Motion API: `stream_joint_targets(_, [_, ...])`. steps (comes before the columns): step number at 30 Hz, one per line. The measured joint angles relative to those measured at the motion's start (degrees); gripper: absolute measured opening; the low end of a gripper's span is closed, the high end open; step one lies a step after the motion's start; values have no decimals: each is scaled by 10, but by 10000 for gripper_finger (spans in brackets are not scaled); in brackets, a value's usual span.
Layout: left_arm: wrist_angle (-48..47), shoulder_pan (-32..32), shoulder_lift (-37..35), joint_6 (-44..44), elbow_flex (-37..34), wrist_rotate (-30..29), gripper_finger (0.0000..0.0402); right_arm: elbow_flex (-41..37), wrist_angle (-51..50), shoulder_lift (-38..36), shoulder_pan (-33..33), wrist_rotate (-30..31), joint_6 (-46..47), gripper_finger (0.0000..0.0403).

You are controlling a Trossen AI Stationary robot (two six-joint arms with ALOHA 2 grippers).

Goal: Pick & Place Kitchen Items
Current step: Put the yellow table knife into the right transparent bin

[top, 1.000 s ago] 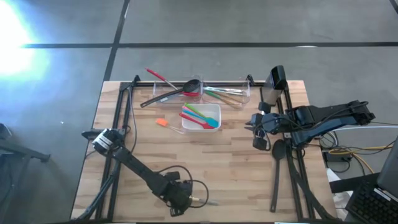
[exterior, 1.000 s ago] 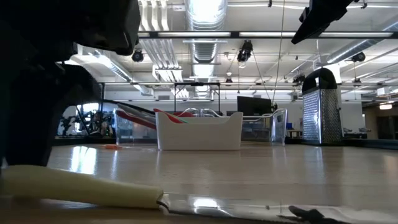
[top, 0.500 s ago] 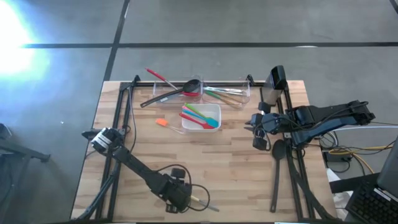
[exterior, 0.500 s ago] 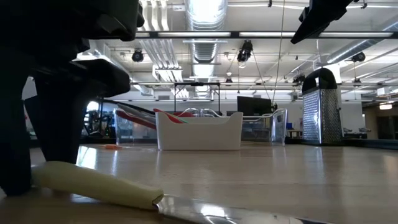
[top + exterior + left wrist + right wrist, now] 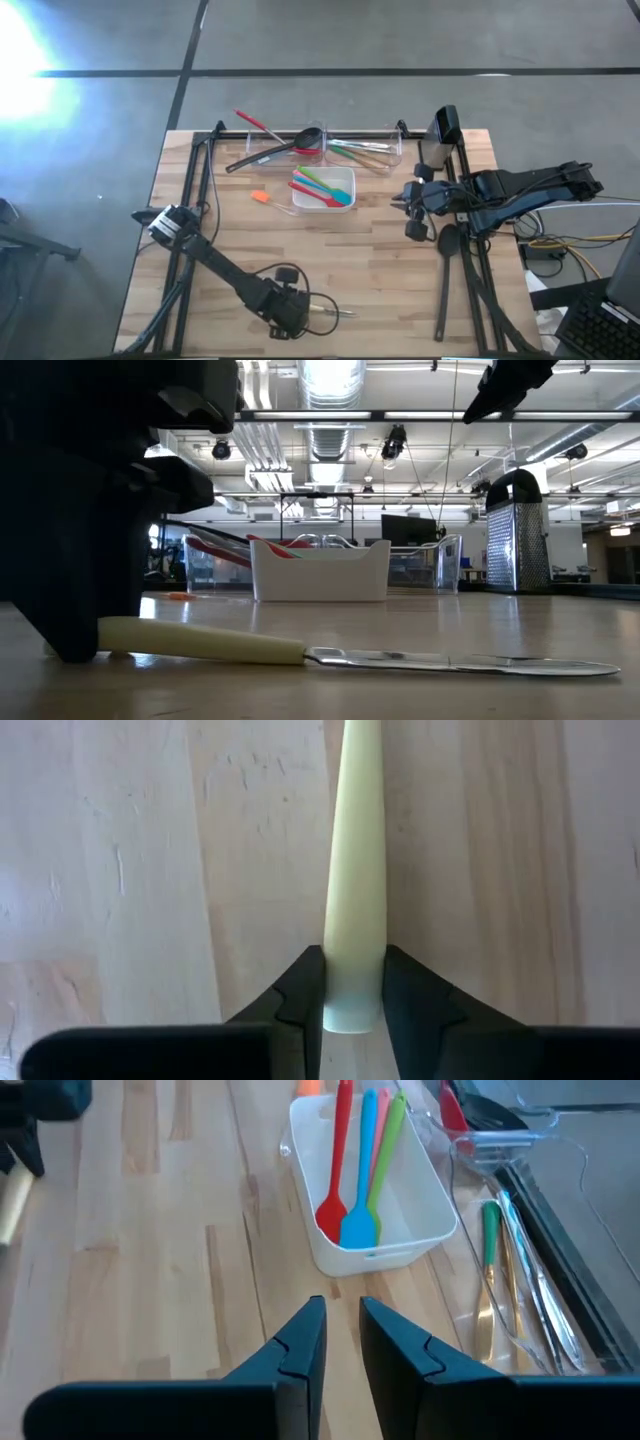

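Note:
A cream-handled knife lies near the table's front edge, its blade pointing toward the right edge. My left gripper is shut on its handle. My right gripper hangs above the table's right side with its fingers close together and nothing between them. A white dish holds red, blue, green and pink utensils. A black ladle and a red utensil rest in a clear bin at the far edge. My left gripper pinches the butt end of the knife's cream handle between its two fingers. The fingers come from above, pointing down, and lie across the handle. The knife sits about level at the table top; whether it clears the wood I cannot tell.
Two clear bins stand along the far edge, the right one with green and metal utensils. A metal grater stands at the far right. A small orange piece lies left of the dish. Bare wood spreads across the table's middle.
My left gripper has shifted a little toward the far edge, with the knife. The knife has swung round and drawn away from the near edge. It was tilted close to the low camera and now lies about level with its blade toward the right.

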Motion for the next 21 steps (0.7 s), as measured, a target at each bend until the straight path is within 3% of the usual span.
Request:
stream_joint_targets(10, [9,36,-74,-5,7,32,81,-3,62,14,22,-114,-30,61])
stream_joint_targets(16, [26,70,-123,8,5,29,81,-3,67,31,79,-95,-39,50])
stream_joint_targets(21, [42,107,-128,17,-2,91,81,-3,69,54,131,-41,-53,43])
